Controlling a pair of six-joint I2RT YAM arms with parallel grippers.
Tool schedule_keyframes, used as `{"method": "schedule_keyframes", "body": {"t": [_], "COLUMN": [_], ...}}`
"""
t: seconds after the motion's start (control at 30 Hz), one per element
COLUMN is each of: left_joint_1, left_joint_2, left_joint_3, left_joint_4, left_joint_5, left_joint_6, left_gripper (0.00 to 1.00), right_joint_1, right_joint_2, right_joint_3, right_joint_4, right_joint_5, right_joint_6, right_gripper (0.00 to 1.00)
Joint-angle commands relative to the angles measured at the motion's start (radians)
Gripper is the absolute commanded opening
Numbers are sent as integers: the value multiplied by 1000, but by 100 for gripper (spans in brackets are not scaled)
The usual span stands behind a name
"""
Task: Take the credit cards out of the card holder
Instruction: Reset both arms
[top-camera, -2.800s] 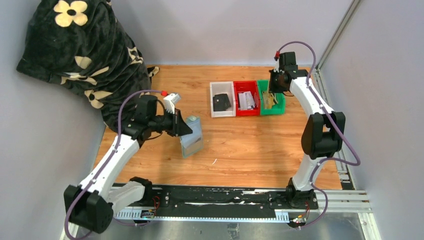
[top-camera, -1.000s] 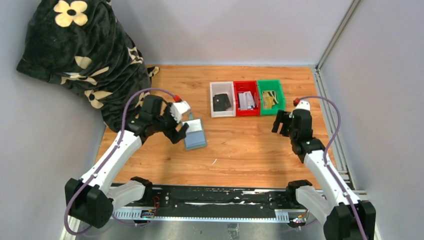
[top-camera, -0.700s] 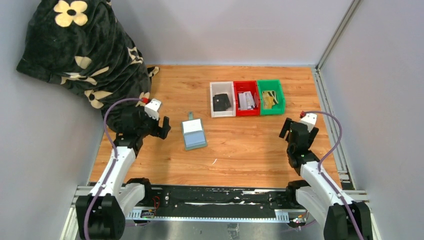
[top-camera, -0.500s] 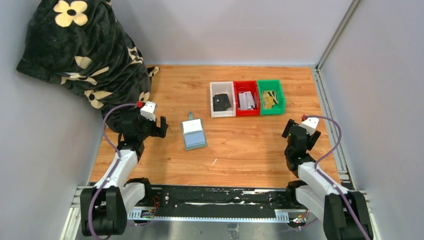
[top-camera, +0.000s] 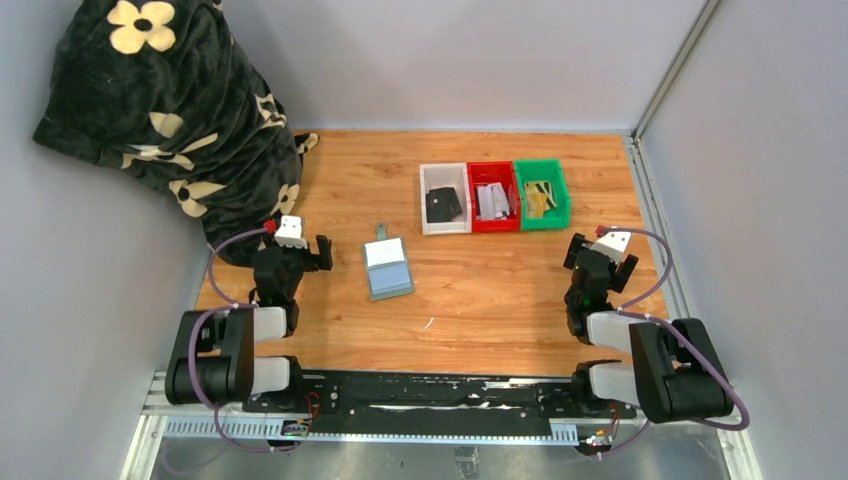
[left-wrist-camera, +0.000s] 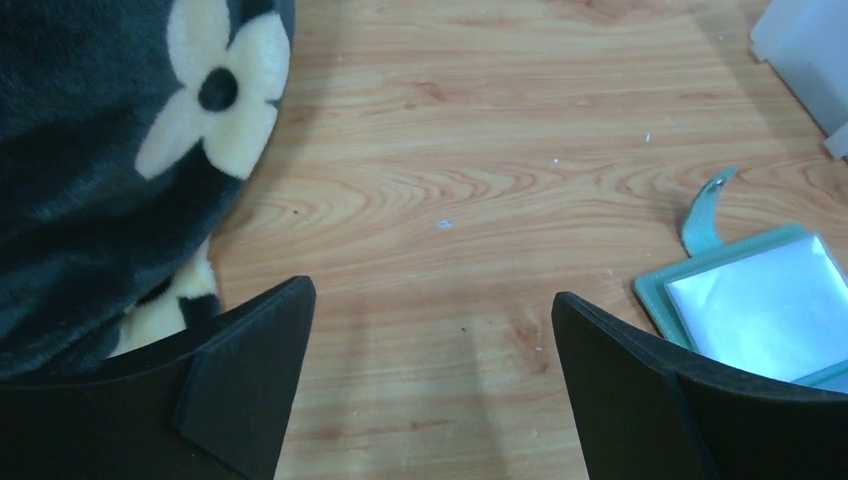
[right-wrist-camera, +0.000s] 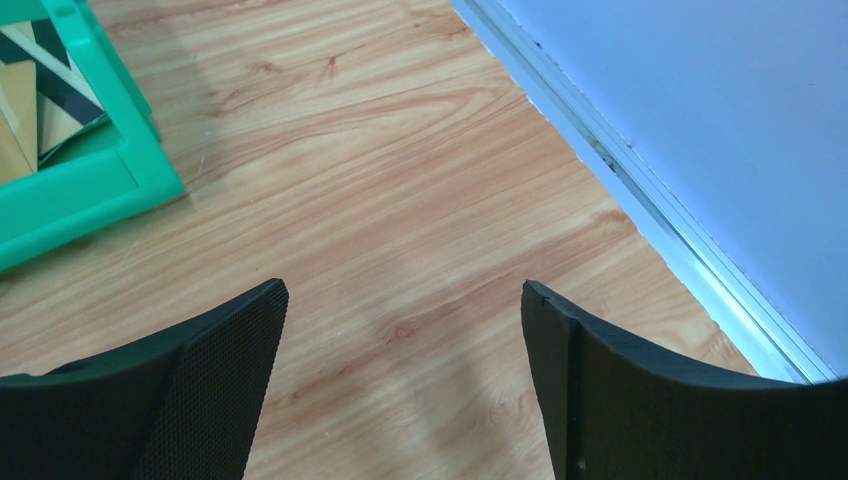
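A dark flowered blanket (top-camera: 170, 110) is heaped at the far left corner of the counter (top-camera: 480, 290). Just beside its near edge, the left fingers (left-wrist-camera: 250, 390) are held spread wide, with nothing between them. To their right, the card holder (top-camera: 387, 268) is laid open and flat on the wood, well apart from both arms. Farther right, a white bin (top-camera: 427, 200), a red bin (top-camera: 494, 168) and a green bin (top-camera: 563, 200) are lined up side by side. What appear to be the credit cards (right-wrist-camera: 35, 95) are seen, only partly, in the green one. The right fingers (right-wrist-camera: 650, 400) are likewise released, grasping nothing.
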Motion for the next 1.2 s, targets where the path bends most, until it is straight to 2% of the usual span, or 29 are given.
{"method": "schedule_keyframes", "body": {"t": [0.0, 0.03, 0.07, 0.17, 0.2, 0.27, 0.3, 0.37, 0.4, 0.47, 0.6, 1.03, 1.17], "left_joint_1": [6, 6, 6, 6, 6, 2, -2, -10, -13, -16, -16, -25, -52], "left_joint_2": [155, 167, 154, 129, 134, 140, 138, 139, 139, 136, 136, 138, 132], "left_joint_3": [-97, -115, -119, -62, -40, -17, -10, -1, 2, -2, -2, 10, 16], "left_joint_4": [469, 529, 515, 360, 328, 297, 284, 268, 261, 260, 269, 243, 215], "left_joint_5": [-33, -29, -35, -43, -48, -21, -20, -25, -31, -33, -30, -29, -80], "left_joint_6": [-19, -19, -20, -20, -20, -15, -11, -4, 0, 1, 1, 14, 27], "left_gripper": [100, 100, 100, 100, 100, 100, 100, 100, 100, 100, 100, 100, 100], "right_joint_1": [-18, -18, -16, -19, -21, -20, -18, -31, -35, -34, -34, -32, -33], "right_joint_2": [33, 25, 9, 52, 109, 251, 245, 165, 178, 234, 171, 181, 181], "right_joint_3": [-27, -38, -54, -110, -101, -63, -48, 57, 78, 26, 58, 54, 55], "right_joint_4": [153, 165, 184, 322, 336, 485, 438, 87, 100, 287, 118, 143, 144], "right_joint_5": [-48, -85, -151, -309, -335, -280, -275, -283, -281, -280, -283, -282, -282], "right_joint_6": [-60, -73, -85, -160, -171, -200, -202, -142, -143, -178, -152, -157, -157], "right_gripper": [90, 90, 90, 90, 90, 91, 93, 93, 93, 94, 94, 95, 95]}}
